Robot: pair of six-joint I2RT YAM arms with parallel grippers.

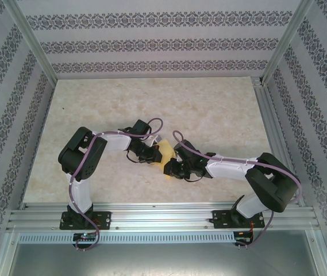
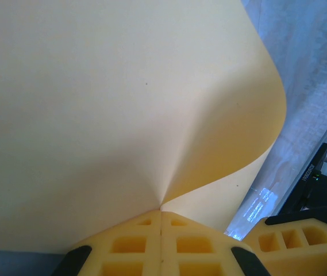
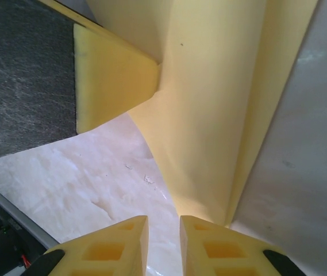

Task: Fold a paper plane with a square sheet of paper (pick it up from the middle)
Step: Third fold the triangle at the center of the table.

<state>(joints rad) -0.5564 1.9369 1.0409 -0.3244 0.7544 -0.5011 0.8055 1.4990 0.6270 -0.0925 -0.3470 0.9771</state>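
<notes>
Left gripper (image 2: pixel 161 225): jaws were seen pressed fully together, pinched on the square sheet of paper (image 2: pixel 123 103), with soft creases fanning out from the pinch point. The sheet was held up above the fingers and bowed into a curl, one edge rolled over toward the right of the left wrist view.

Right gripper (image 3: pixel 163 233): jaws were found only slightly parted, leaving a narrow slot with bare table (image 1: pixel 209 109) visible through it. Nothing was seen clamped in that slot. A folded lower edge of the sheet was seen running down to just beside the finger on the right of that view; contact could not be confirmed. In the same view the left gripper's yellow fingertip was seen at upper left, nipped onto the sheet, with table surface showing beneath the paper.

From the top camera both grippers were seen almost tip to tip near the middle of the table, the yellow sheet between them. Patterned walls (image 1: pixel 152 46) were seen around the table.
</notes>
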